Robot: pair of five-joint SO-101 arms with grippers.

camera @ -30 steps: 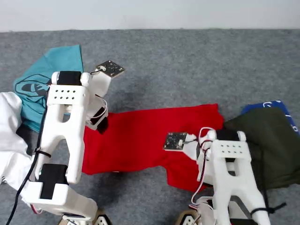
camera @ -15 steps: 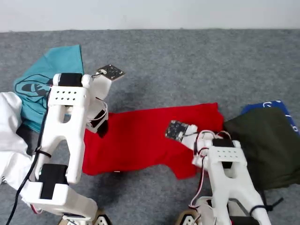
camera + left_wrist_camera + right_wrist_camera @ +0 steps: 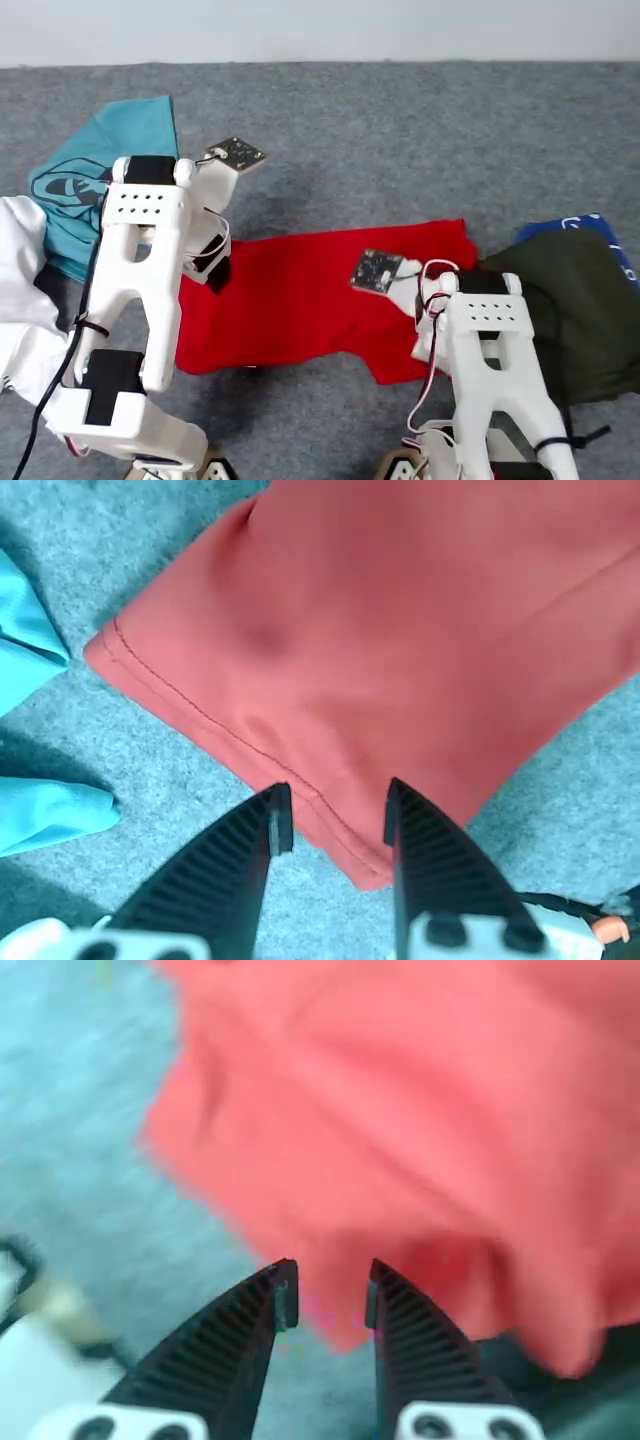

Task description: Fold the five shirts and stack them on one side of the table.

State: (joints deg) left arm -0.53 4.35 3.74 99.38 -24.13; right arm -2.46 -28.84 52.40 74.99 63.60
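A red shirt (image 3: pixel 310 290) lies spread across the middle of the grey table; it appears again in the left wrist view (image 3: pixel 420 630) and the right wrist view (image 3: pixel 400 1110). My left gripper (image 3: pixel 335 815) is open just above the shirt's stitched hem at its left end. My right gripper (image 3: pixel 325 1300) is open over the lower right edge of the red cloth, with the cloth's corner showing between its fingertips. A teal shirt (image 3: pixel 100 165) and a white shirt (image 3: pixel 20 290) lie at the left. A dark green shirt (image 3: pixel 575 310) covers most of a blue one (image 3: pixel 590 228) at the right.
The left arm (image 3: pixel 140 260) stands over the boundary between the teal and red shirts. The right arm (image 3: pixel 485 340) stands between the red and dark green shirts. Bare grey table (image 3: pixel 400 140) stretches along the back up to the white wall.
The right arm has moved forward over the red shirt, and the shirt's lower right flap has drawn in. The left arm has barely moved.
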